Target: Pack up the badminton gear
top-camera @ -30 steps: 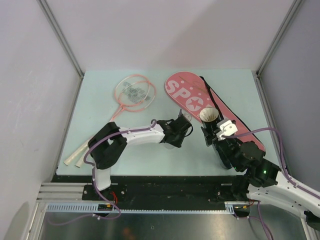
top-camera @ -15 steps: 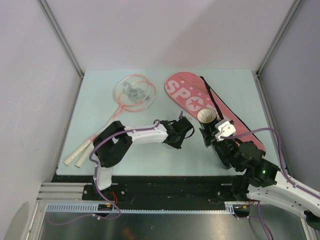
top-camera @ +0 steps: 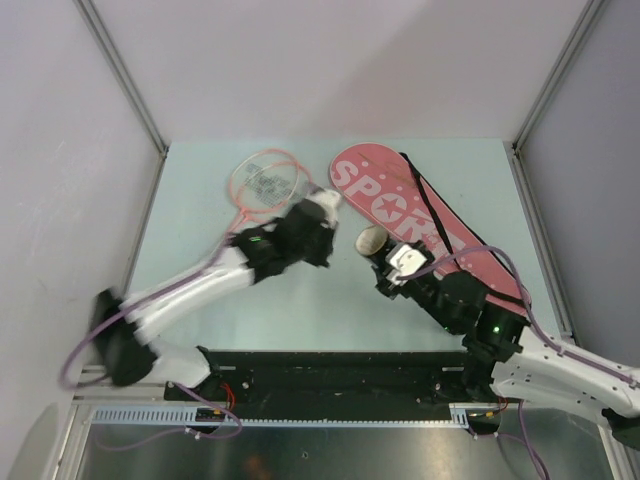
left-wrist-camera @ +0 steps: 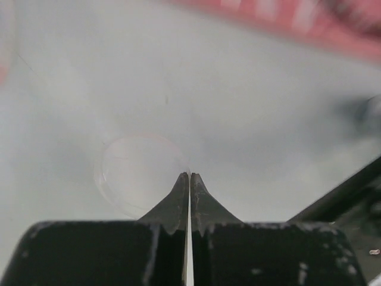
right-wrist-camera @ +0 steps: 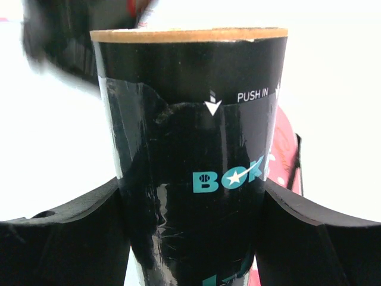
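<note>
My left gripper [left-wrist-camera: 189, 176] is closed with nothing between the fingers [left-wrist-camera: 172, 199]: my wrist camera shows the two black tips pressed together over the pale table [top-camera: 330, 300]. A clear round disc [left-wrist-camera: 140, 176] lies on the surface just left of them, but I cannot tell whether the tips touch it. From above, that arm reaches out over the middle of the table, towards the far edge, with its end between the rackets [top-camera: 265, 180] and the pink racket cover [top-camera: 375, 195]. My right gripper [right-wrist-camera: 190, 185] is clamped around the black tube [right-wrist-camera: 190, 119], one finger on each side. The tube is tilted, with its open tan-rimmed mouth turned up and towards the far edge, and it sits near the centre of the table, just beside the cover. The two rackets' pink-white heads lie close to the far edge, left of centre. A grey printed pattern shows on their strings. The cover runs diagonally from the middle of the far edge towards the right edge, with its black strap [top-camera: 430, 215] lying along it.
</note>
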Available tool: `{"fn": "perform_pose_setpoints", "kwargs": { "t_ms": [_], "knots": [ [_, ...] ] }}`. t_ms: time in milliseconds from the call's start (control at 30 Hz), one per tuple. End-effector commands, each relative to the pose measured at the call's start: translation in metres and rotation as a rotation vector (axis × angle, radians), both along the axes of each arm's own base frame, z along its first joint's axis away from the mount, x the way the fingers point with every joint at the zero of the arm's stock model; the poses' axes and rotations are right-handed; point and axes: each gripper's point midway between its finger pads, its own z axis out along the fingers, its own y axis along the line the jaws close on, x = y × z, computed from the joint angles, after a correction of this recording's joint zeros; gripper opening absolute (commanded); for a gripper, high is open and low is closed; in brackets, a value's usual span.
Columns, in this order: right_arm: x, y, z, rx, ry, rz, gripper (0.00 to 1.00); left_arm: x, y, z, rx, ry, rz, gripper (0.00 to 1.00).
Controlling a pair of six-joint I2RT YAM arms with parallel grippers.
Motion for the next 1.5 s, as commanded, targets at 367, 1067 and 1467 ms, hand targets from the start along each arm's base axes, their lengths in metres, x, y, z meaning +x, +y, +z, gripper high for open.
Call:
{"fn": "perform_pose_setpoints", "kwargs": {
  "t_ms": [367, 1067, 1467],
  "knots": [
    [-0.019, 0.089, 0.013, -0.02, -0.042, 0.386, 0.0, -0.093, 0.027, 0.22, -0.464, -0.575, -0.525, 0.0],
    [-0.022, 0.076, 0.023, -0.022, -0.065, 0.379, 0.0, -0.113, 0.0, 0.188, -0.45, -0.514, -0.715, 0.0],
    [-0.024, 0.075, 0.019, -0.039, -0.054, 0.381, 0.0, -0.114, -0.008, 0.167, -0.393, -0.426, -0.755, 0.0]
  ]
}}
